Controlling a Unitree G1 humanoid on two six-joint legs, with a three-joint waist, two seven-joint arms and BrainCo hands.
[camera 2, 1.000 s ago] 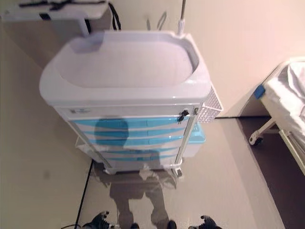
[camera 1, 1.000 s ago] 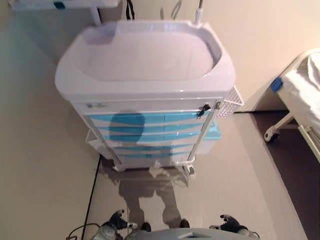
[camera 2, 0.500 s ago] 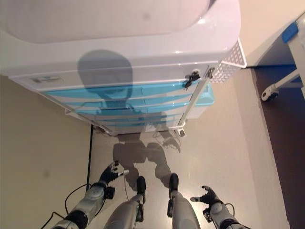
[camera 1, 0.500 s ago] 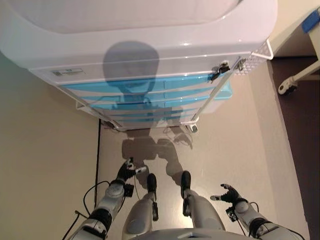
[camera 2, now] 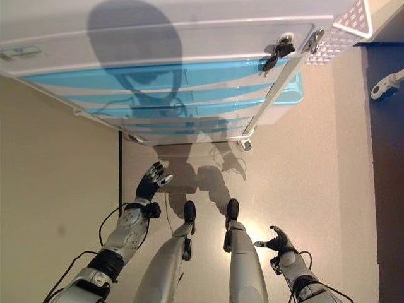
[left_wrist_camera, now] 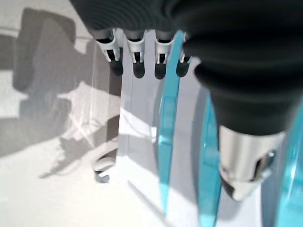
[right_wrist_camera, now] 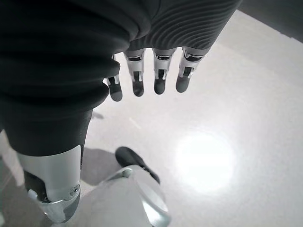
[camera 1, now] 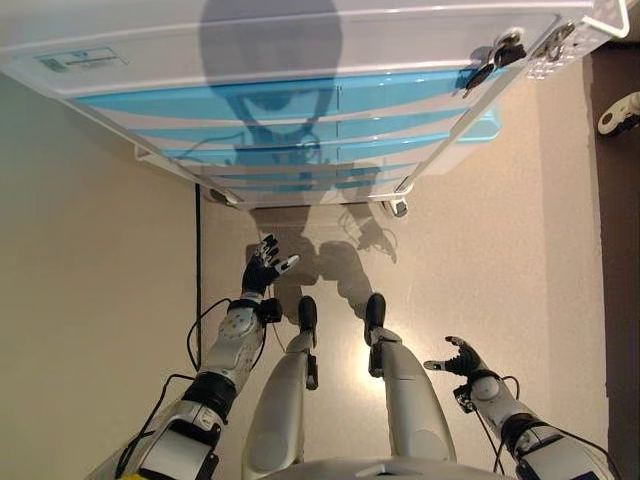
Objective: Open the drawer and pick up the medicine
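Left eye view: looking down at cart (camera 1: 300,40) front and floor; whole frame shifted versus a second ago, so camera moving in and tilting down, not the cart moving.
Change: both arms now showing in frame, none visible this far up a second ago; left hand (camera 1: 263,268) rising toward the drawers, nearer than half a second back.
Left hand state: fingers (left_wrist_camera: 137,66) straight and spread, holding nothing, not touching the cart yet.
Right hand (camera 1: 458,358): hanging low at the side, fingers relaxed and apart, empty.
Drawers (camera 1: 330,100): blue fronts stacked under the white top, all sitting flush, none pulled out.
Meaning: reaching phase only, opening not started.
Medicine: not showing anywhere; presumably sitting inside a closed drawer, which one impossible to tell.
Lock/key (camera 2: 278,50): hanging at the cart's upper right corner.
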